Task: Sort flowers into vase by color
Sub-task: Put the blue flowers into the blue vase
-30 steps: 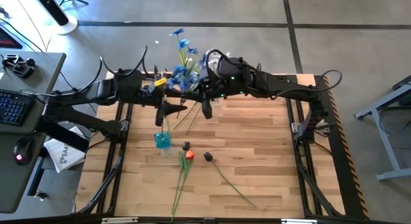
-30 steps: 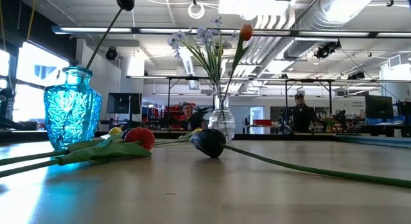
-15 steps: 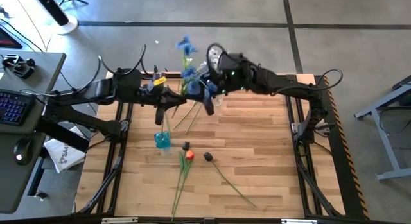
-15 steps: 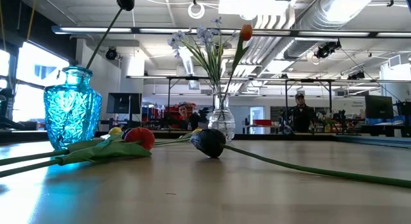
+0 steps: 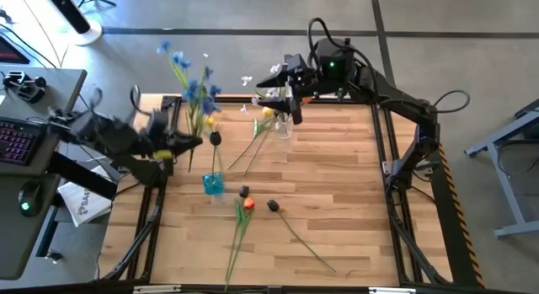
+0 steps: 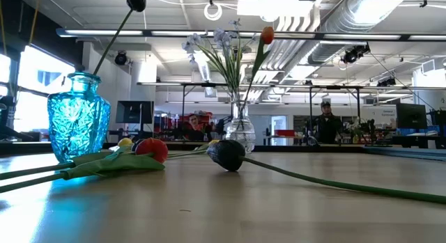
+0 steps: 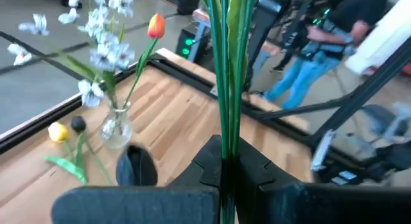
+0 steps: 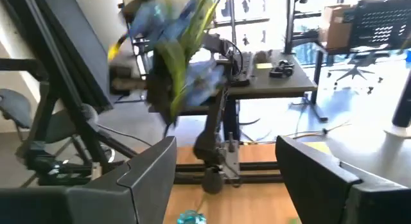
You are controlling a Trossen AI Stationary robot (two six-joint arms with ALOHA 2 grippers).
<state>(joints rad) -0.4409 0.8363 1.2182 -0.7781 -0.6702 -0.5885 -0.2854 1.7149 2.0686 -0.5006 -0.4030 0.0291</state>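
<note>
Clamped on green stems of blue flowers (image 5: 192, 88): left gripper (image 7: 226, 169), at table's left edge, blossoms up over far-left corner. Spread wide, holding nothing: right gripper (image 5: 278, 98), at far edge by clear vase (image 5: 283, 125) with white sprigs and orange tulip (image 7: 155, 25). Blue vase (image 5: 213, 184) holding one dark tulip (image 6: 136, 1). Loose on table (image 5: 337, 184): red tulip (image 5: 247, 204), dark tulip head (image 5: 273, 206), yellow tulip (image 7: 58, 131).

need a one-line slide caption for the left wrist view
Left gripper clamps a bunch of green stems above the wooden table, with the clear vase of pale sprigs and an orange tulip beyond.
</note>
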